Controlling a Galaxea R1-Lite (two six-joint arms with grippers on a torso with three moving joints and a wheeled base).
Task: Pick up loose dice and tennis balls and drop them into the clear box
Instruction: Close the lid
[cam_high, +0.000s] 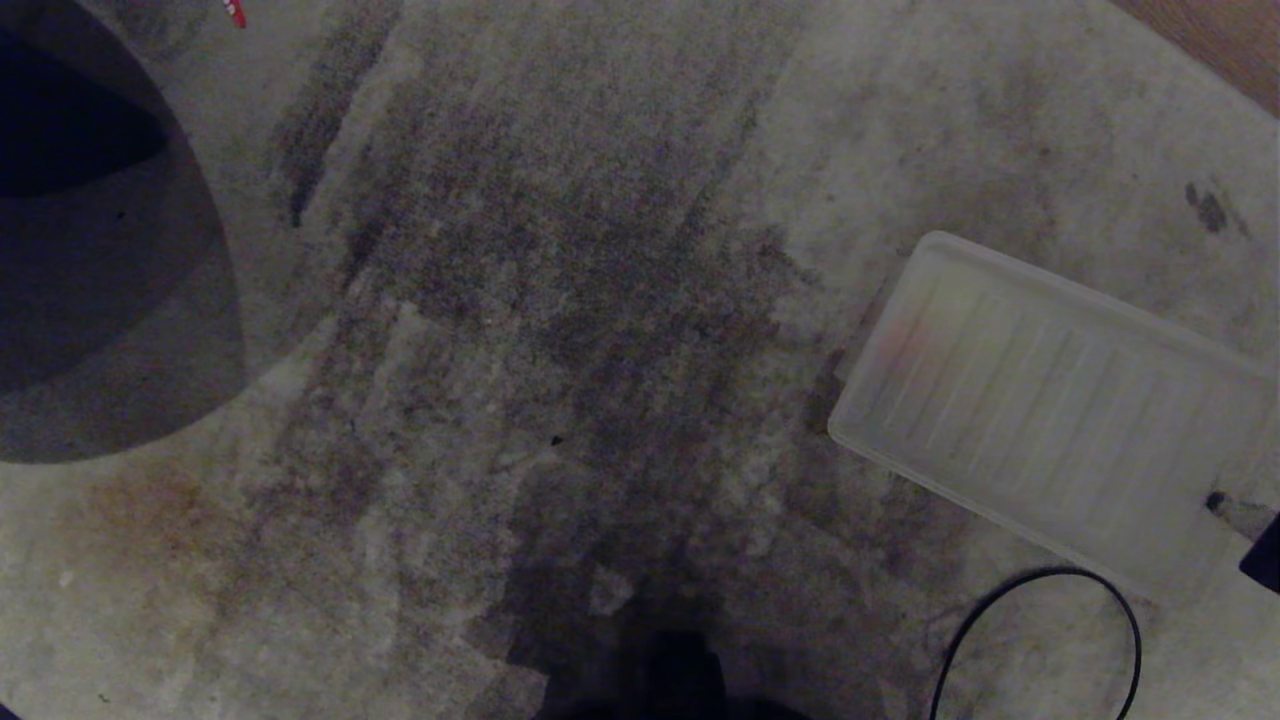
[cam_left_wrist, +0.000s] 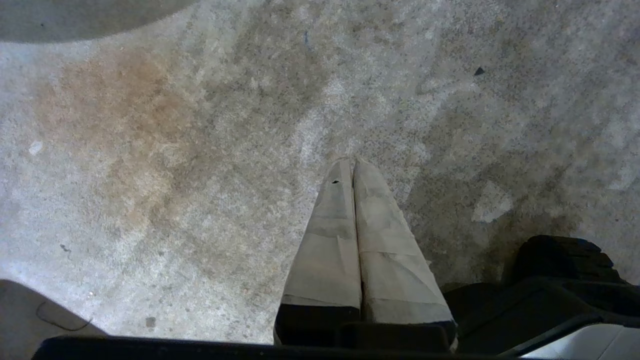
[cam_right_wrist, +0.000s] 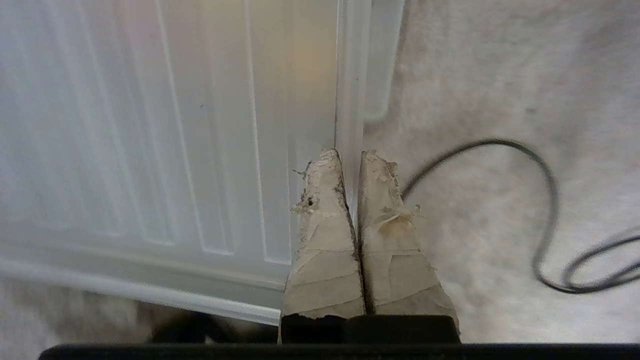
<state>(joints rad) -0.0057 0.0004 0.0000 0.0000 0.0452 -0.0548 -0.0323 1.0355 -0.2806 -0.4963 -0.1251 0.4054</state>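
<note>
A red scrap (cam_high: 233, 12) is cut off by the head view's top edge and cannot be identified. The ribbed translucent panel (cam_high: 1050, 400) is clipped at the right edge; a pinkish blur is seen through it, unreadable. The black cable (cam_high: 1040, 640) is cut at the bottom edge. A dark rounded shape (cam_high: 100, 260) is clipped at the left edge, unidentified. In the right wrist view the panel (cam_right_wrist: 150, 150) is smeared.
</note>
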